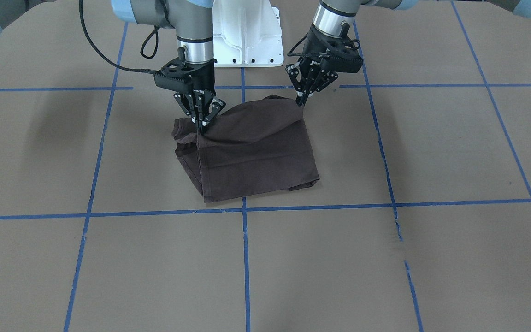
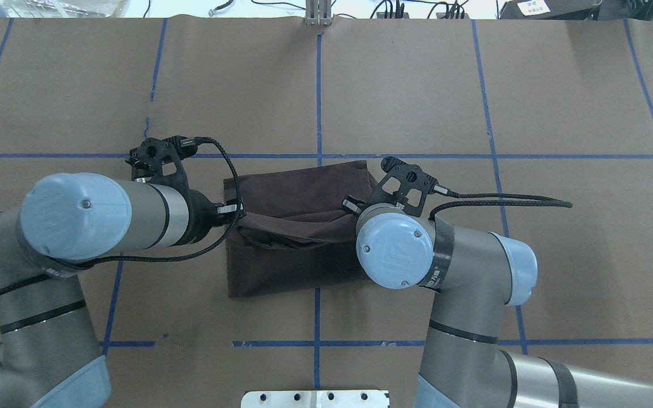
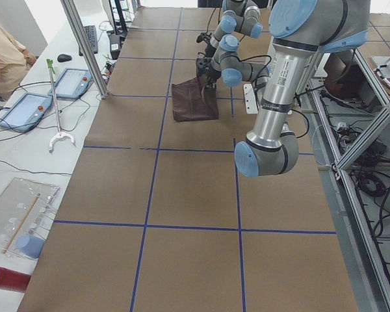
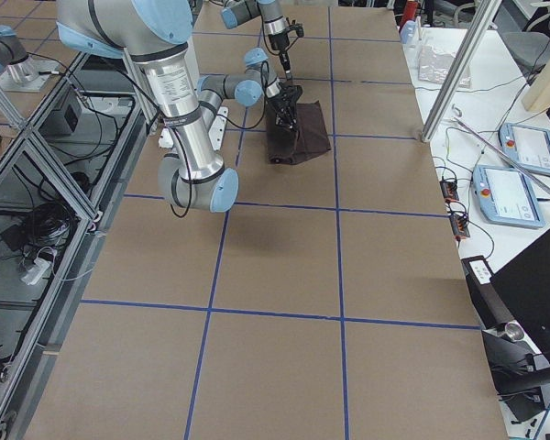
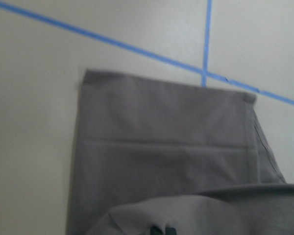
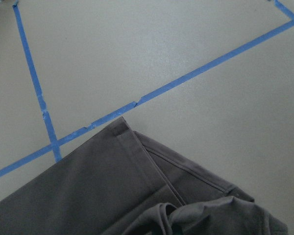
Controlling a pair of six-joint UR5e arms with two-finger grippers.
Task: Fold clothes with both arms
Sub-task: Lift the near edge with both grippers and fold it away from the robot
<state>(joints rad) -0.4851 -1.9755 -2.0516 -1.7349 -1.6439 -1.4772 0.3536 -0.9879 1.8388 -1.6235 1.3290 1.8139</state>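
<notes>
The dark brown T-shirt point(image 1: 256, 157) lies folded into a rough rectangle in the middle of the table; it also shows in the overhead view point(image 2: 292, 255). My left gripper point(image 1: 301, 100) is shut on the shirt's rear corner on its side and holds it slightly raised; overhead it sits at the shirt's left edge point(image 2: 234, 211). My right gripper point(image 1: 199, 127) is shut on a bunched fold at the opposite rear corner point(image 2: 351, 205). The left wrist view shows the flat folded cloth point(image 5: 161, 147) below the held edge. The right wrist view shows the cloth point(image 6: 88, 196) gathered at the fingers.
The table is covered in brown paper point(image 1: 385, 258) with a blue tape grid. The white pedestal base point(image 1: 247, 37) stands just behind the shirt. A person point(image 3: 3, 52), tablets point(image 3: 26, 110) and a grabber tool point(image 3: 55, 104) are beside the far long edge.
</notes>
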